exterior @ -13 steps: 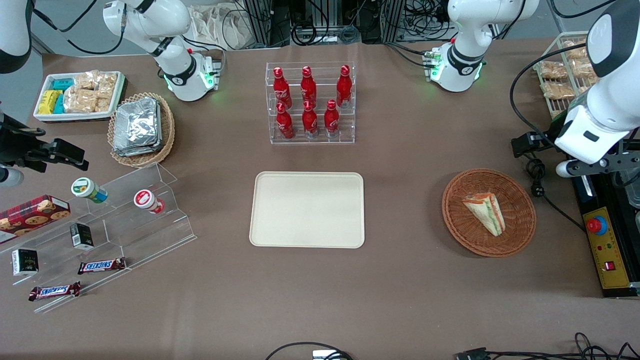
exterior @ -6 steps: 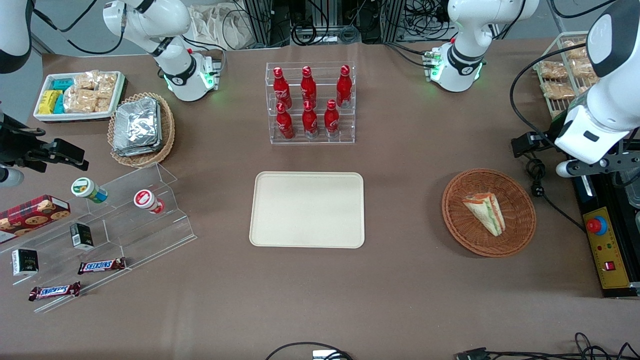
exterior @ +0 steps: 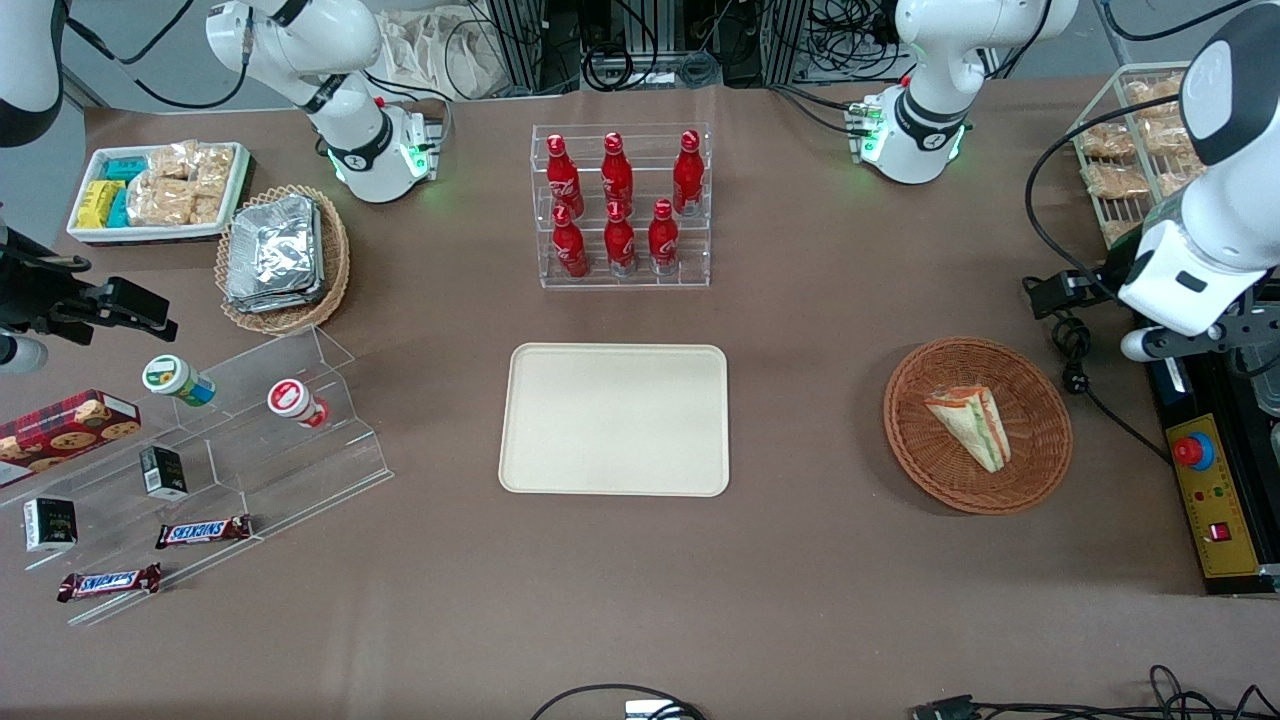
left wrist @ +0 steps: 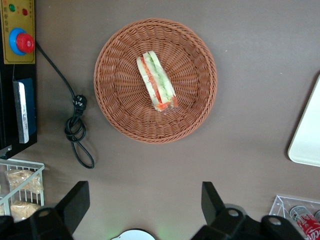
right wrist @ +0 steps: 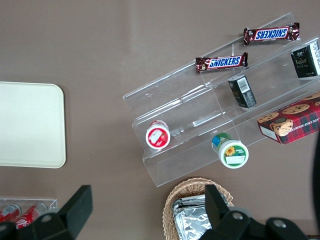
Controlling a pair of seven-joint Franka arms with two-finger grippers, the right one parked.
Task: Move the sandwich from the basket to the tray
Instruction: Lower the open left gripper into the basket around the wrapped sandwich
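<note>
The sandwich (left wrist: 157,82) lies in the basket (left wrist: 114,115) (on the bench (exterior: 820,560)), well apart from the tray (exterior: 614,418). The gripper (left wrist: 145,206) hovers above the bench near the basket, jaws spread, holding nothing.

The front view looks steeply down over the whole counter (exterior: 800,600). The left wrist view looks straight down (from well above) on the basket (left wrist: 115,100), which both views share.
</note>
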